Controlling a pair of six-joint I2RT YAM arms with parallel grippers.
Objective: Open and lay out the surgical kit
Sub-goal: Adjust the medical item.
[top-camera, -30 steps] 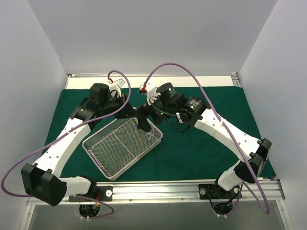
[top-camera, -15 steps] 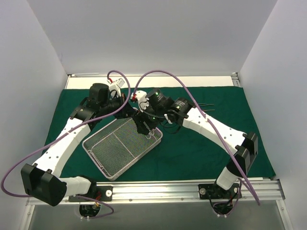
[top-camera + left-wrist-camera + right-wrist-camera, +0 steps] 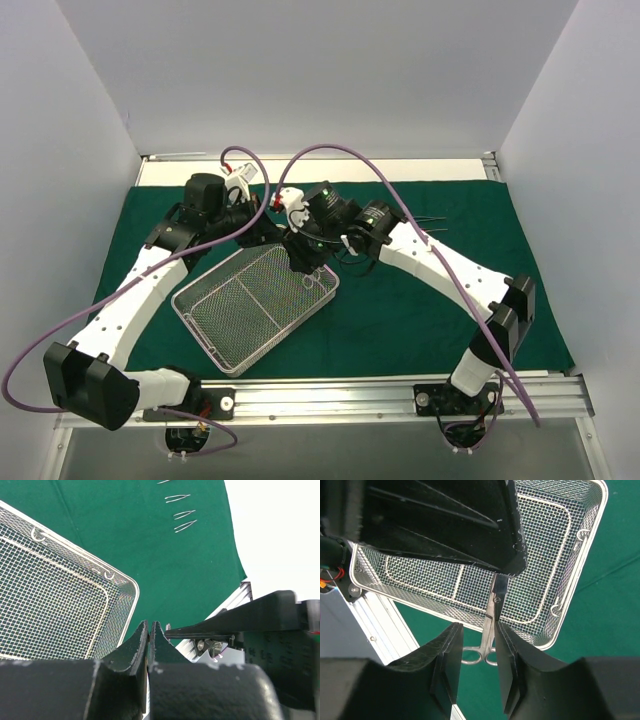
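The dark green drape point(image 3: 420, 300) lies spread flat with the silver wire-mesh tray point(image 3: 210, 330) on it at left centre. My left gripper point(image 3: 283, 240) hovers over the tray's far corner, shut on the blades of a pair of steel scissors point(image 3: 489, 615). The scissors hang down with their finger rings lowest. My right gripper point(image 3: 477, 628) straddles their shank just above the rings. Its jaws are narrow but still open, and the left pad stands apart from the steel. In the left wrist view that gripper point(image 3: 150, 625) shows edge-on beyond the tray rim point(image 3: 135, 587).
Thin steel forceps point(image 3: 184, 514) lie in a row on the drape near its far right corner point(image 3: 425, 222). White walls close in on both sides. An aluminium rail point(image 3: 320, 395) runs along the near edge by the arm bases.
My right arm has swung left to meet the left gripper over the tray corner, and its jaws have narrowed from wide open to close around the scissors. The left arm stayed still.
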